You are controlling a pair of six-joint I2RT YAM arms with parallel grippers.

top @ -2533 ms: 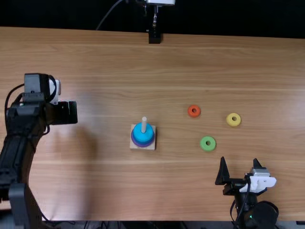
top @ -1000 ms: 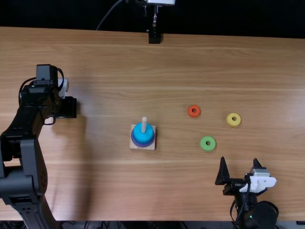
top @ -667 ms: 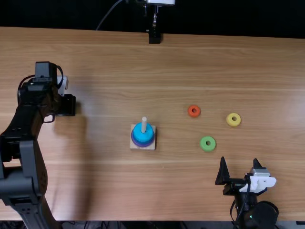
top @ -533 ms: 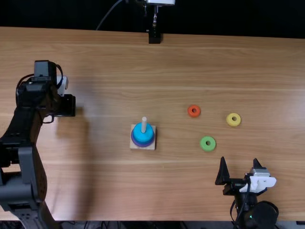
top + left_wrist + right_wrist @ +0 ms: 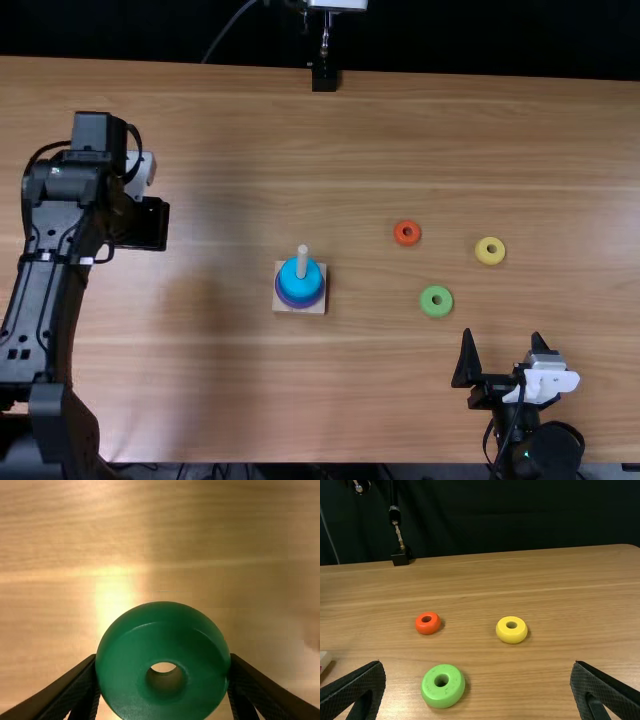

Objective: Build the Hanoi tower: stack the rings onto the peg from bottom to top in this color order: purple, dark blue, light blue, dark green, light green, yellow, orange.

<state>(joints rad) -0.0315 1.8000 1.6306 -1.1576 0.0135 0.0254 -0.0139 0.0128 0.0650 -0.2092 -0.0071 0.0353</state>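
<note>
One dk green ring (image 5: 162,637) is pinched in L end effector (image 5: 163,656) at ring width, well L of peg (image 5: 302,262); prob. step 4, to be centred over lt blue ring (image 5: 290,284) & lowered. R end effector (image 5: 478,663) is left wide open, empty.

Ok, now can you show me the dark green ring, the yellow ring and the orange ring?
Dark green ring (image 5: 125,665): left wrist view, its side.
Yellow ring (image 5: 511,636): right wrist view, its side.
Orange ring (image 5: 399,234): top view, its rim.
</note>
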